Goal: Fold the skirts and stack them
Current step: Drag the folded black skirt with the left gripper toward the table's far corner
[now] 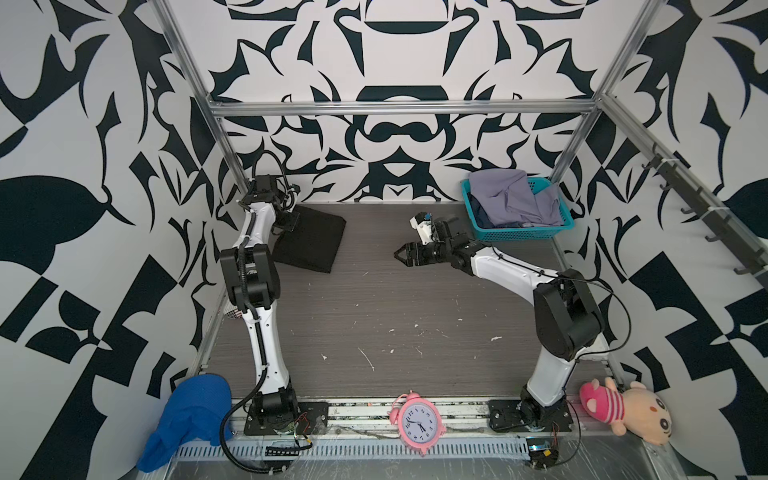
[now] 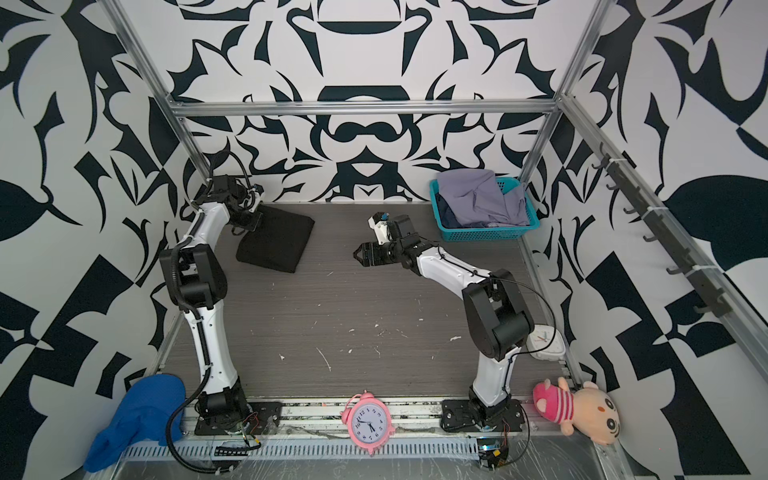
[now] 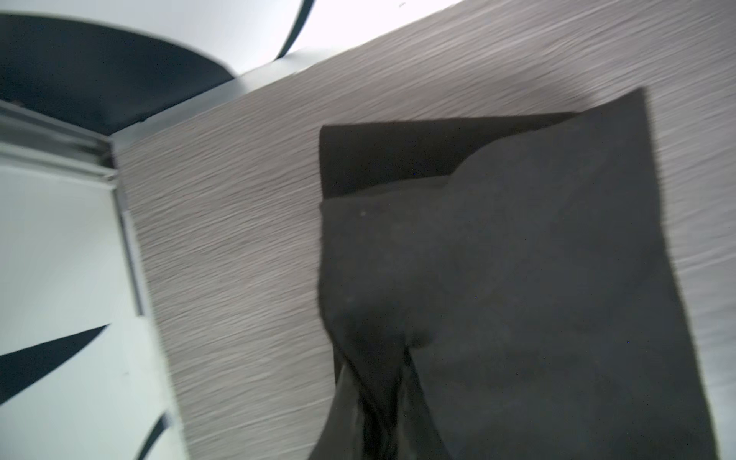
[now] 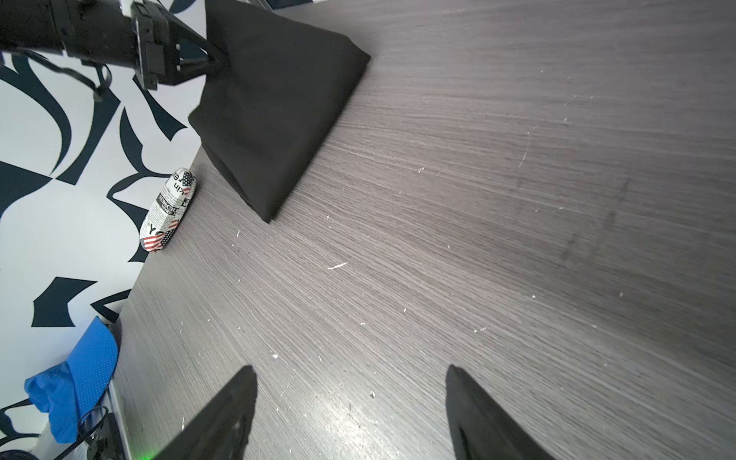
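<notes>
**Left fingers** point(image 4: 218, 61): clenched on one edge of the folded black skirt point(image 1: 311, 243), holding that edge raised. The rest lies on the tabletop point(image 1: 374, 316), extending away from the fingertips.

The cloth is judged light, soft and limp, in several layers. Pinch all layers at a folded edge or corner, or they may slip apart. The packet is nearly square, and its slightly longer axis appears to run crosswise to these fingers.

**Right fingers** point(image 4: 235, 406): released, spread wide over bare tabletop, grasping nothing. Well behind them, the lavender-grey skirt point(image 1: 511, 199) lies crumpled over the denim skirt point(image 1: 480, 214) in the teal basket point(image 1: 523, 236), with no clear axis.
</notes>
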Controlling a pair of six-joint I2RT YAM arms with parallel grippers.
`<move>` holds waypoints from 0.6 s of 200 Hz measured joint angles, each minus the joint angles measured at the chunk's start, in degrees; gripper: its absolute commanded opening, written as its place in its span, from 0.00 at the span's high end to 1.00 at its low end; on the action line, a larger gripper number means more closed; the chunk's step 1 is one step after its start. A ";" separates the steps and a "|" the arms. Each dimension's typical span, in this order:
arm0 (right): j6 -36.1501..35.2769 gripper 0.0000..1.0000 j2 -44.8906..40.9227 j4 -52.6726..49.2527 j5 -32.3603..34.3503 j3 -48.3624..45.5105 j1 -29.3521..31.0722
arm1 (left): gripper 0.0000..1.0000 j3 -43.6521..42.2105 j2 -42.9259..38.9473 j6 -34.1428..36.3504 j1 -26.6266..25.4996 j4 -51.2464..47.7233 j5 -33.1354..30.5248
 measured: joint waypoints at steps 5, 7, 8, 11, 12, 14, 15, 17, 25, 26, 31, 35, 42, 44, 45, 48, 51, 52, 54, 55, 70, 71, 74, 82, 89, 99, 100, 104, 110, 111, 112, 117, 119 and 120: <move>0.02 0.22 0.31 -0.02 -0.07 0.00 0.00 | 1.00 1.16 0.68 0.37 0.35 -0.07 -0.20; 0.02 0.22 0.42 -0.02 -0.11 0.00 0.00 | 1.00 1.70 1.16 0.55 0.52 -0.09 -0.46; 0.02 0.22 0.48 -0.02 -0.13 0.00 0.00 | 1.00 1.90 1.27 0.57 0.59 -0.11 -0.48; 0.04 0.22 0.66 -0.02 -0.13 0.00 0.00 | 1.00 2.60 1.64 0.81 0.81 -0.15 -0.52; 0.04 0.22 0.72 -0.02 -0.13 0.00 0.00 | 1.00 2.78 1.79 0.87 0.85 -0.13 -0.59; 0.04 0.22 0.85 -0.02 -0.15 0.00 0.00 | 1.00 3.32 2.16 1.05 0.98 -0.17 -0.85; 0.04 0.23 0.90 -0.02 -0.17 0.00 0.00 | 1.00 3.52 2.23 1.14 1.03 -0.17 -0.90; 0.07 0.22 1.01 -0.02 -0.17 0.00 0.00 | 1.00 3.98 2.49 1.27 1.18 -0.17 -0.96; 0.15 0.23 1.42 -0.07 -0.26 0.00 0.00 | 1.00 5.14 3.23 1.79 1.53 -0.09 -1.88; 0.15 0.23 1.49 -0.07 -0.31 0.00 0.00 | 1.00 5.31 3.41 1.88 1.57 -0.02 -2.14; 0.17 0.23 1.60 -0.11 -0.31 0.00 0.00 | 1.00 5.88 3.78 2.16 1.75 0.00 -2.71; 0.20 0.23 1.73 -0.17 -0.33 0.00 0.00 | 1.00 6.25 4.02 2.36 1.90 0.11 -3.28; 0.20 0.23 1.77 -0.28 -0.35 0.00 0.00 | 1.00 6.54 4.31 2.73 2.12 0.52 -4.44; 0.22 0.23 1.77 -0.31 -0.35 0.00 0.00 | 1.00 6.62 4.35 2.84 2.19 0.66 -4.70; 0.22 0.23 1.77 -0.35 -0.35 0.00 0.00 | 1.00 6.69 4.44 2.91 2.23 0.72 -4.96; 0.22 0.23 1.77 -0.37 -0.35 0.00 0.00 | 1.00 6.91 4.57 2.97 2.38 0.87 -5.42; 0.22 0.23 1.77 -0.39 -0.35 0.00 0.00 | 1.00 7.10 4.68 3.04 2.49 0.98 -5.77; 0.24 0.23 1.77 -0.39 -0.35 0.00 0.00 | 1.00 7.19 4.79 3.08 2.56 1.11 -5.99; 0.24 0.23 1.77 -0.39 -0.35 0.00 0.00 | 1.00 7.34 4.90 3.06 2.67 1.18 -6.19; 0.24 0.23 1.77 -0.39 -0.35 0.00 0.00 | 1.00 7.52 4.98 3.08 2.75 1.20 -6.43; 0.24 0.23 1.77 -0.42 -0.37 -0.02 0.00 | 1.00 9.33 6.14 3.02 3.32 1.81 -7.85; 0.26 0.23 1.77 -0.44 -0.37 -0.02 0.00 | 1.00 9.42 6.21 3.02 3.32 1.88 -7.91; 0.26 0.23 1.77 -0.44 -0.39 -0.02 0.00 | 1.00 9.73 6.47 3.02 3.45 2.03 -8.13; 0.33 0.23 1.77 -0.44 -0.39 -0.02 0.00 | 1.00 10.23 6.80 3.04 3.80 2.64 -8.55; 0.39 0.23 1.77 -0.42 -0.39 -0.02 0.00 | 1.00 10.23 6.84 3.04 4.11 3.23 -8.90; 0.44 0.23 1.77 -0.44 -0.44 -0.02 0.00 | 1.00 10.23 6.84 3.04 4.55 4.09 -9.55; 0.44 0.23 1.77 -0.44 -0.44 -0.02 0.00 | 1.00 10.25 6.84 3.04 4.57 4.13 -9.57; 0.46 0.23 1.77 -0.44 -0.44 -0.02 0.00 | 1.00 10.38 6.86 3.04 4.72 4.42 -9.84; 0.46 0.23 1.77 -0.44 -0.46 -0.02 0.00 | 1.00 10.69 6.99 2.99 4.96 4.87 -10.34; 0.46 0.23 1.77 -0.44 -0.46 -0.02 0.00 | 1.00 10.75 7.02 2.99 4.98 4.90 -10.38; 0.46 0.23 1.77 -0.44 -0.46 -0.02 0.00 | 1.00 10.84 7.06 2.99 5.01 4.92 -10.45; 0.48 0.23 1.77 -0.46 -0.46 -0.02 0.00 | 1.00 11.52 7.41 2.75 5.18 5.22 -10.88; 0.48 0.23 1.77 -0.44 -0.46 -0.02 0.00 | 1.00 11.80 7.54 2.78 5.27 5.44 -11.06; 0.50 0.23 1.77 -0.44 -0.46 -0.02 0.00 | 1.00 11.89 7.61 2.75 5.29 5.51 -11.08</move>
